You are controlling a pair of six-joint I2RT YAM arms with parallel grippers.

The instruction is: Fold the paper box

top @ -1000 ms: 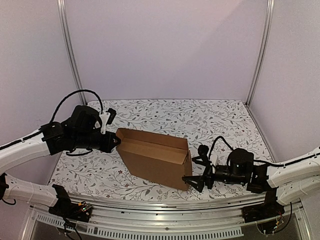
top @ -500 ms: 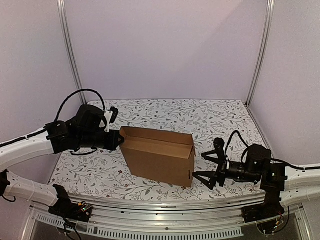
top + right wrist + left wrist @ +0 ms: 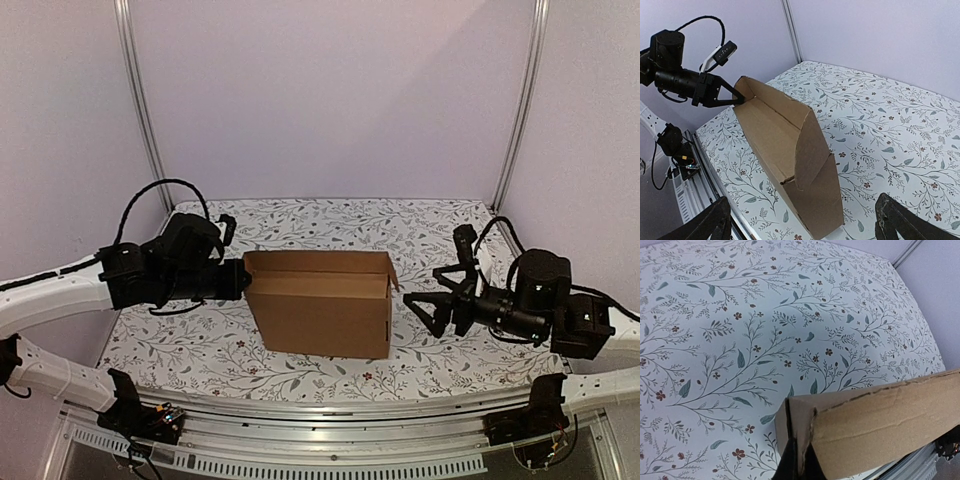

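Worktop [image 3: 450, 235] fills mid-frame in the top view, with the box [image 3: 325, 315] upright at its centre, top open. Left tool [image 3: 238, 278] clenches the box's left corner. Right tool [image 3: 428, 295] gapes, apart at right. Held by one corner, the box could pivot or topple.

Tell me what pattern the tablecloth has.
Tablecloth: white with grey-green leafy sprigs and reddish flowers; best in left wrist view.

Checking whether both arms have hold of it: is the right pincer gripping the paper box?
No, the right pincer is open and stands apart from the paper box, touching none of it in the top view.
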